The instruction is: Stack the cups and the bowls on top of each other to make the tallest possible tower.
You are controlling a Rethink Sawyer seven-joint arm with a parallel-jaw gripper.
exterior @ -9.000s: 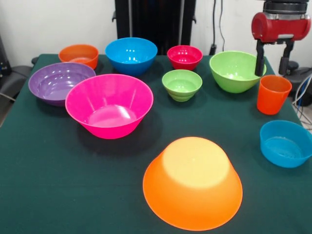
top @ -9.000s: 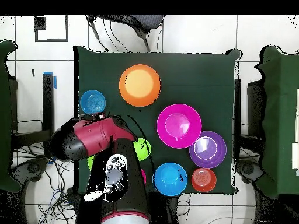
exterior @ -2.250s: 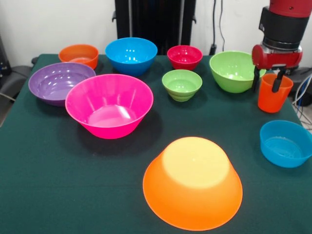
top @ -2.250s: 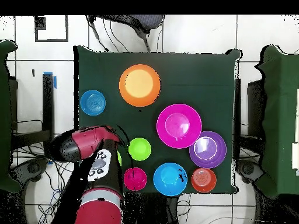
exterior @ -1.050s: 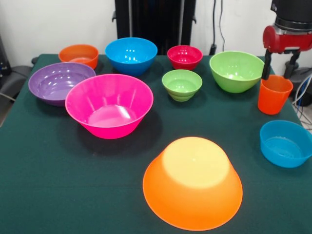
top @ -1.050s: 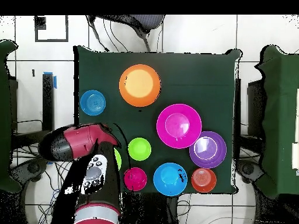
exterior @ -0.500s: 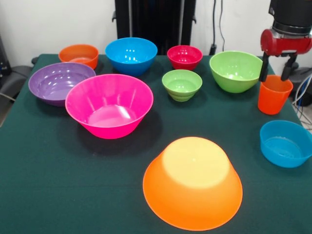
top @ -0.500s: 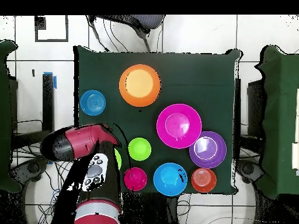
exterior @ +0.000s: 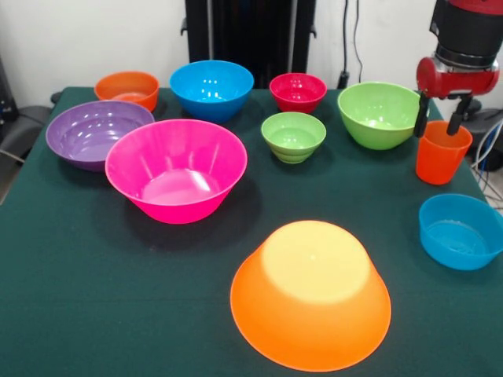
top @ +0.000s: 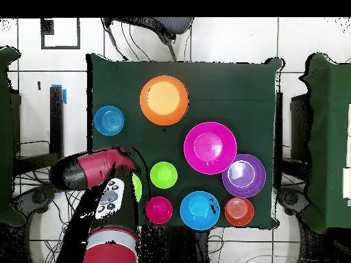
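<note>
Hovering with fingers spread over the upright orange cup, the gripper holds nothing; no legible writing appears.

No lettering, label, brand mark or number can be read in either view; the bowls and the cup are plain coloured plastic with no print showing. The green table cover bears no markings; the buttons on the arm, seen from overhead, are too small to make out any sign.
</note>
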